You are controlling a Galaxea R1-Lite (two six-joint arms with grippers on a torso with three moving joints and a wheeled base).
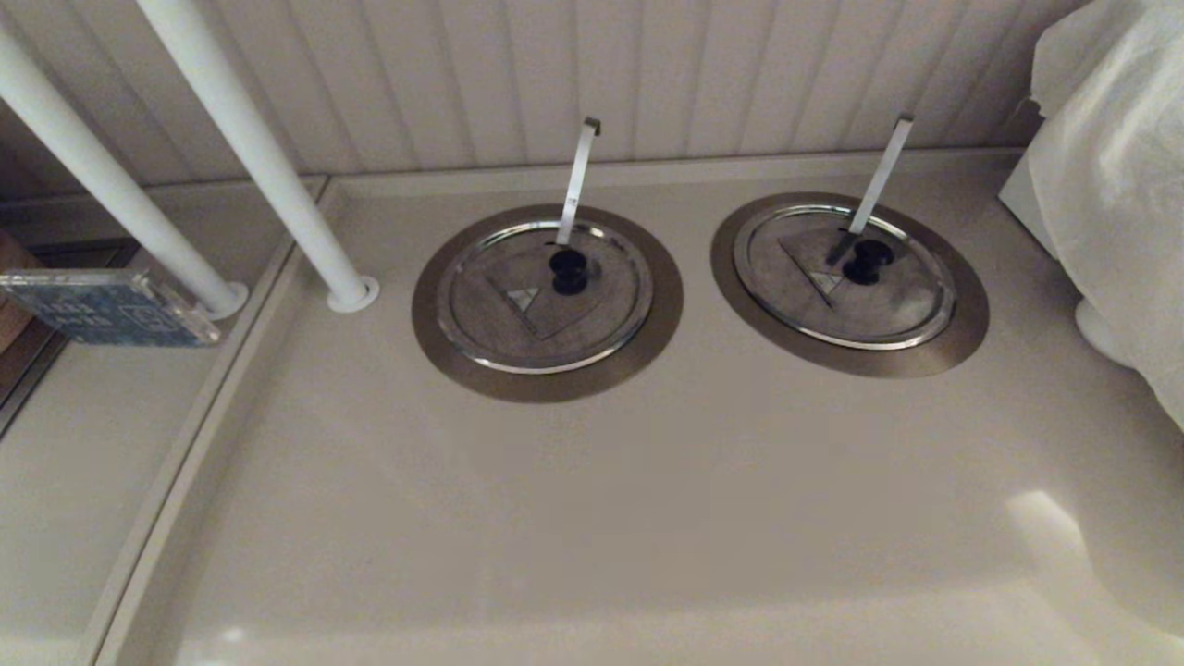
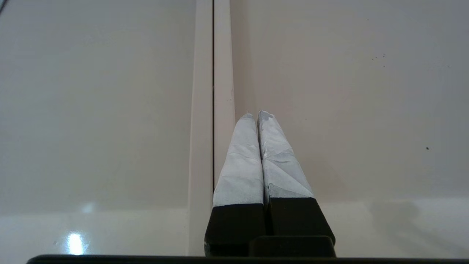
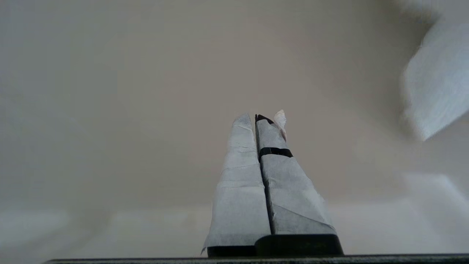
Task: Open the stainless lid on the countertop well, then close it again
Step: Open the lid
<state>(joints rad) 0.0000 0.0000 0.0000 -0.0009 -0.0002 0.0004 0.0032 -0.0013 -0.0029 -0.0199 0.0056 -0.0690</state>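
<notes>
Both claws closed, twin lid (image 1: 546, 294) beside stainless lid (image 1: 844, 275).

A pale beige countertop (image 1: 573, 518) fills most of the head view, bare across the lower half. At upper right, the stainless lid (image 1: 846, 276) sits closed on the countertop well (image 1: 967, 319). At upper centre a twin lid (image 1: 544, 296) covers its own collar. Two white poles (image 1: 268, 176) stand at upper left, and white cloth (image 1: 1119, 185) rests at the right edge.
</notes>
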